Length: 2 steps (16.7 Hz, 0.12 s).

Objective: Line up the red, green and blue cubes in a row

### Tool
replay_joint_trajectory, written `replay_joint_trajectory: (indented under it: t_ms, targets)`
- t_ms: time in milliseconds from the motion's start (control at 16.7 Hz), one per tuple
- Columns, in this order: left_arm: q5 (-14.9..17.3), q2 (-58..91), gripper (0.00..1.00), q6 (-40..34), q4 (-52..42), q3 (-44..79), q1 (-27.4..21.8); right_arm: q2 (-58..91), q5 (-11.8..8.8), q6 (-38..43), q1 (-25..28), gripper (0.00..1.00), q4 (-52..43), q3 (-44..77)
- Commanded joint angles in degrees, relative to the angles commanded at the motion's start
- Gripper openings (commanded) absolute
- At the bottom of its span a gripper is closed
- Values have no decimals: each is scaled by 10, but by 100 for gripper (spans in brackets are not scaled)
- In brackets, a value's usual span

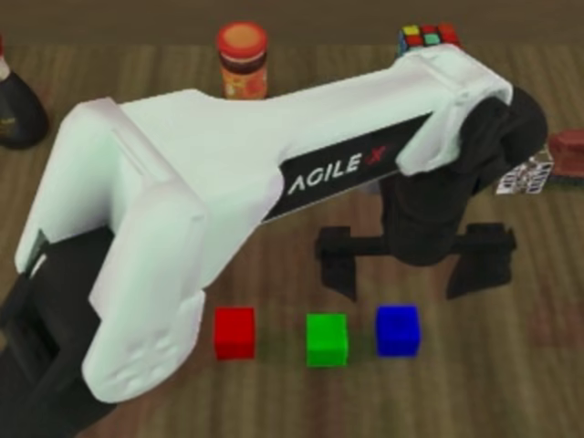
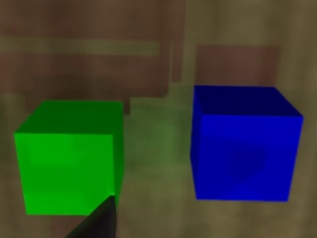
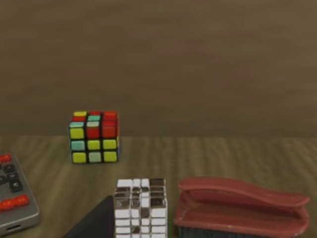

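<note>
The red cube [image 1: 234,331], green cube [image 1: 327,338] and blue cube [image 1: 398,329] stand side by side in a row near the table's front, with small gaps between them. My left gripper [image 1: 404,290] hangs open just behind the green and blue cubes and holds nothing. The left wrist view shows the green cube [image 2: 69,158] and blue cube [image 2: 242,148] close up, with one dark finger [image 2: 99,223] at the green cube's corner. My right arm is outside the top view. In its wrist view one finger [image 3: 94,220] shows beside a silvery puzzle cube.
At the back stand an orange-lidded jar [image 1: 243,60], a multicoloured puzzle cube [image 1: 427,36] and a dark bottle [image 1: 14,105] at far left. A silvery gridded cube [image 1: 529,176], a red brush [image 3: 242,208] and a grey remote [image 3: 12,198] lie at the right.
</note>
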Motion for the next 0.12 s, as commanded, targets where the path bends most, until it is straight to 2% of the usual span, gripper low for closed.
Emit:
replay_joint_trajectory:
  t_ms: [120]
  targets:
    - [1,-4,100,1,-11,10,1,0,0,0,0,100,0,0]
